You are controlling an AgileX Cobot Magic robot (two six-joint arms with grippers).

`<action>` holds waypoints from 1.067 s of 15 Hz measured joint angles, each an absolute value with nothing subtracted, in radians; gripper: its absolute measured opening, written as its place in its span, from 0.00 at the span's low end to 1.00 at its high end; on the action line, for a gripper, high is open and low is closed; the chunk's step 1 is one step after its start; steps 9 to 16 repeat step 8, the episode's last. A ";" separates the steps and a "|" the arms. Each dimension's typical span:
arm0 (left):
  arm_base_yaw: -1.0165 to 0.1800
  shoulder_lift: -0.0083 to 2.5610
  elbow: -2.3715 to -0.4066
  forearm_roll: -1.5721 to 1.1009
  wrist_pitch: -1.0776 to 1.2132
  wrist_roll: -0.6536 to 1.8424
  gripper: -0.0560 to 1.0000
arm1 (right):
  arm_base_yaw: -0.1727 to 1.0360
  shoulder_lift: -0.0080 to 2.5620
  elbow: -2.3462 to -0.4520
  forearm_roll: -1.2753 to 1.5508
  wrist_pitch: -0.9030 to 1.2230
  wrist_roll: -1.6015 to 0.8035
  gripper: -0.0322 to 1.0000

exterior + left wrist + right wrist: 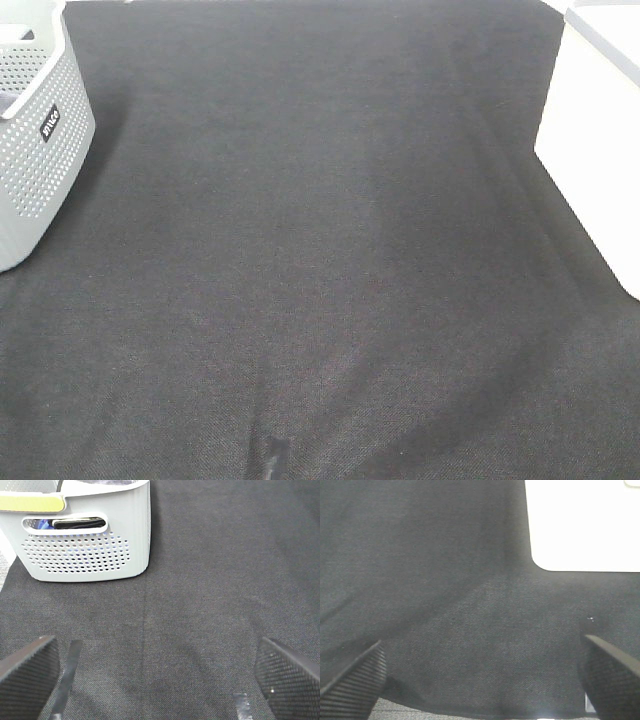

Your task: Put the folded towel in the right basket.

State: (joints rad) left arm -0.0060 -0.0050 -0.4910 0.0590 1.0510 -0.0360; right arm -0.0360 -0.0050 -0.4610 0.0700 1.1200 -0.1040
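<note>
A dark woven cloth [320,260] covers my whole table. A grey perforated basket [35,150] stands at its left edge, a white basket [600,130] at the right. Only my left wrist view shows dark fabric behind the grey basket's handle slot [65,523]; I can't tell whether it's the towel. My left claw [160,675] and right claw [480,680] both gape wide, holding nothing.

Grey perforated basket [40,150], black cloth [320,280].

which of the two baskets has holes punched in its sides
The grey plastic basket at the left edge: its walls are perforated with small holes. The white basket at the right has plain, smooth sides.
</note>
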 joint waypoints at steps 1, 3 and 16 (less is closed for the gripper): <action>-0.006 -0.005 -0.491 0.059 1.051 -0.036 0.99 | -0.036 -0.005 -0.461 0.068 1.118 -0.104 0.98; -0.006 -0.005 -0.491 0.059 1.051 -0.036 0.99 | -0.036 -0.005 -0.461 0.067 1.117 -0.104 0.98; -0.006 -0.005 -0.491 0.059 1.051 -0.036 0.99 | -0.036 -0.005 -0.461 0.067 1.115 -0.104 0.98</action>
